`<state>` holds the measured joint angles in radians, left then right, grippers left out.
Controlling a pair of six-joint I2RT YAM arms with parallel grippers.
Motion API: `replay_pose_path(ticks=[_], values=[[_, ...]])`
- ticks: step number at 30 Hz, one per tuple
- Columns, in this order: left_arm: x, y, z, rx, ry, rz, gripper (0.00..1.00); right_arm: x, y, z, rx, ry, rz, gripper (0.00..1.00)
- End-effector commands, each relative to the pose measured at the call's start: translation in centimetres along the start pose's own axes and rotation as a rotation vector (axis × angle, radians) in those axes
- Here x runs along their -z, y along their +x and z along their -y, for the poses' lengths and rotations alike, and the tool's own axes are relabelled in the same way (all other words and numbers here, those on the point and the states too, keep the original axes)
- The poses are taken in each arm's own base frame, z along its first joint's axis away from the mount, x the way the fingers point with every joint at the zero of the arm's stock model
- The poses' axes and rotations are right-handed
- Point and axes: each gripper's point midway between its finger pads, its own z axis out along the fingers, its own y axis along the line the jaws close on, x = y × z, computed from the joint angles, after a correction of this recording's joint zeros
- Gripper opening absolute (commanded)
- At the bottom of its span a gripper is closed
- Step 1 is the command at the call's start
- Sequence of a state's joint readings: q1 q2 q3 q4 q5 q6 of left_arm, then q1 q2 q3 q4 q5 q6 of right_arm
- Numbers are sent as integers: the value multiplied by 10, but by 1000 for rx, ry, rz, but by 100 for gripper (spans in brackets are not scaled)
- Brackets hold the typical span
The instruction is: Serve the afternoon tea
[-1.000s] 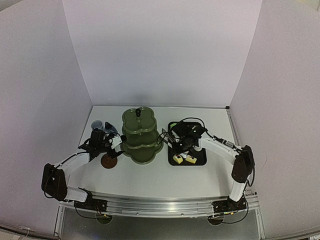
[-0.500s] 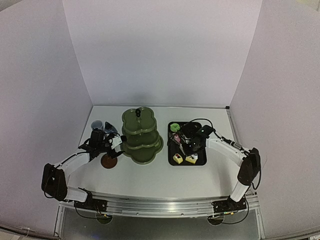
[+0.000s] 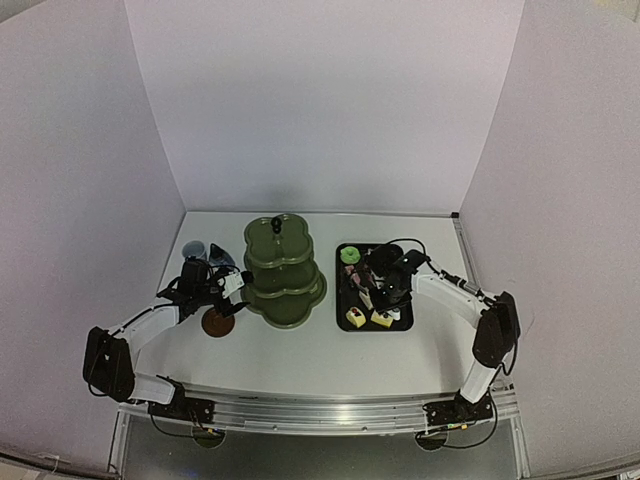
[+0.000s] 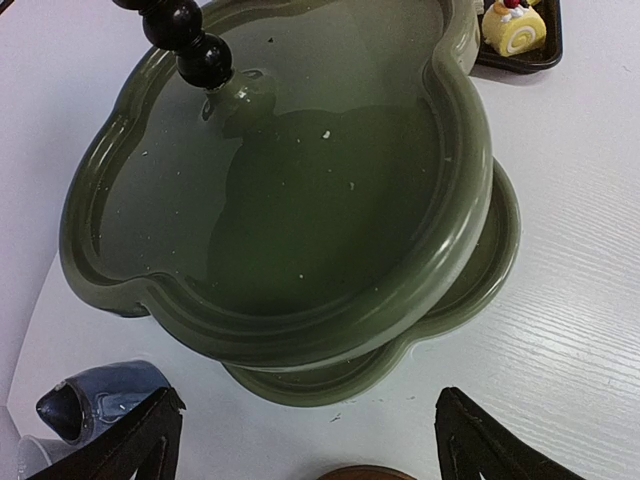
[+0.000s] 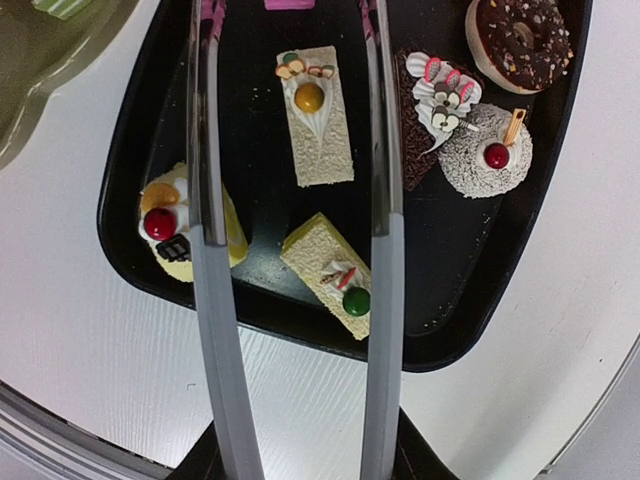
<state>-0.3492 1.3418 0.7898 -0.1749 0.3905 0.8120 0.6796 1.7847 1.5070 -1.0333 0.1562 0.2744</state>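
Observation:
The olive-green three-tier stand (image 3: 283, 270) fills the left wrist view (image 4: 300, 200), its tiers bare. My left gripper (image 4: 310, 445) hangs open just short of it, over a brown saucer (image 4: 365, 472), with the dark-blue pot (image 4: 100, 395) to its left. My right gripper (image 5: 305, 455) is shut on the white tongs (image 5: 210, 200), whose arms reach over the black tray (image 5: 520, 250). Between them lie two pale slab cakes (image 5: 315, 115) (image 5: 325, 270). A yellow roll (image 5: 170, 225) sits under the left arm. A chocolate doughnut (image 5: 520, 40) and a coconut ball (image 5: 490, 150) lie to the right.
The pale cup (image 3: 193, 249) stands at the back left beside the pot. A green cake (image 3: 350, 255) sits at the tray's far left corner. White walls close off the table on three sides, and the stand rises between the two arms.
My right arm has drawn back from the tray's stand side toward its right, tongs still in its grip. The left arm has not moved.

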Motion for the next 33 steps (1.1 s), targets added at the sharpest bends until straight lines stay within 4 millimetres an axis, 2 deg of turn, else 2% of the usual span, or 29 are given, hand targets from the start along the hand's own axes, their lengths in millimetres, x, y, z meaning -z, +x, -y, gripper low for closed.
replay_pose_path(ticks=[1, 4, 9, 11, 16, 20, 24, 28, 33], values=[[8, -16, -4, -25, -14, 42, 88, -10, -11, 1, 1, -10, -6, 38], [9, -16, -4, -25, -16, 42, 88, -13, -15, -1, 4, -22, -2, 32], [11, -15, -3, -22, -17, 41, 88, -11, -22, -5, 5, -38, 13, 12], [12, -14, -2, -18, -20, 37, 88, -8, -22, -4, 4, -35, 21, 6], [18, -9, -2, 61, -48, 18, 89, 16, -26, 2, -24, -25, 87, 1], [27, -3, 3, 143, -61, 16, 91, 47, -27, -1, -49, -61, 160, 0], [33, 8, 3, 239, -83, 17, 91, 68, -8, -12, -35, -94, 158, 0], [45, 18, -14, 386, -154, 57, 92, 77, 19, -27, -14, -105, 113, 0], [55, 23, -32, 616, -202, 135, 92, 90, 51, -57, 22, -208, 62, 0]])
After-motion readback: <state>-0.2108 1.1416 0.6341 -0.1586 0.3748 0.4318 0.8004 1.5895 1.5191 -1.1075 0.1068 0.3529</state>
